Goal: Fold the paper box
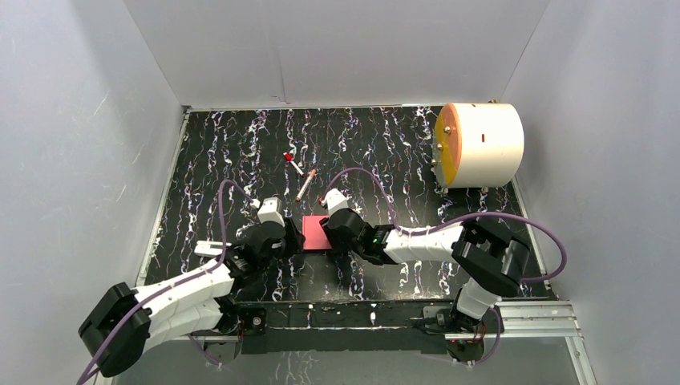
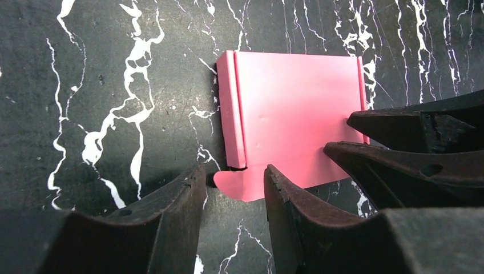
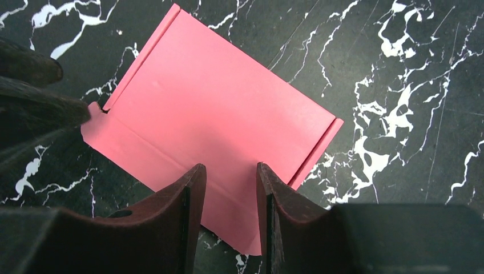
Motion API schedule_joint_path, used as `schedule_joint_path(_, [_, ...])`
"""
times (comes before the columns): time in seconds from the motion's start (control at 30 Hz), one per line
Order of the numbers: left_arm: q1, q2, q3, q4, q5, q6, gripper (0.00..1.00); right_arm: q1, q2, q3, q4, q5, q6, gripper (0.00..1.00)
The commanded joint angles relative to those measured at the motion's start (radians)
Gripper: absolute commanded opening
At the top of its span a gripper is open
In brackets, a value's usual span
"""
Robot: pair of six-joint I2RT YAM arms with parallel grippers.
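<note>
The paper box (image 1: 314,233) is red-pink card, folded up into a shallow box with its lid down on the black marbled table. It has narrow folded strips on two sides and a front flap lying flat. In the left wrist view the box (image 2: 291,108) lies just beyond my left gripper (image 2: 234,176), which is open, with the rounded flap tab (image 2: 242,185) between its tips. In the right wrist view my right gripper (image 3: 229,170) is open over the front flap of the box (image 3: 217,103). The two grippers (image 1: 290,237) (image 1: 330,228) flank the box left and right.
A big white cylinder with an orange face (image 1: 479,144) lies at the back right. Two thin pens (image 1: 292,163) (image 1: 305,185) lie behind the box. White walls enclose the table on three sides. A metal rail (image 1: 513,317) runs along the near edge.
</note>
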Motion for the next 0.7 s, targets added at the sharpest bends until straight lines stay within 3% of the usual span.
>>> schedule_joint_path(0.0, [0.005, 0.078, 0.045, 0.100, -0.012, 0.006, 0.42, -0.007, 0.050, -0.026, 0.017, -0.010, 0.012, 0.45])
schedule_joint_path(0.23, [0.033, 0.222, 0.062, 0.176, -0.014, 0.033, 0.42, -0.007, 0.032, -0.025, 0.023, -0.038, -0.012, 0.45])
schedule_joint_path(0.4, [0.066, 0.298, 0.068, 0.190, 0.005, 0.075, 0.35, -0.007, 0.015, -0.020, 0.039, -0.068, -0.068, 0.47])
schedule_joint_path(0.67, [0.089, 0.323, 0.057, 0.245, 0.073, 0.171, 0.31, -0.007, -0.043, 0.022, 0.031, -0.143, -0.298, 0.64])
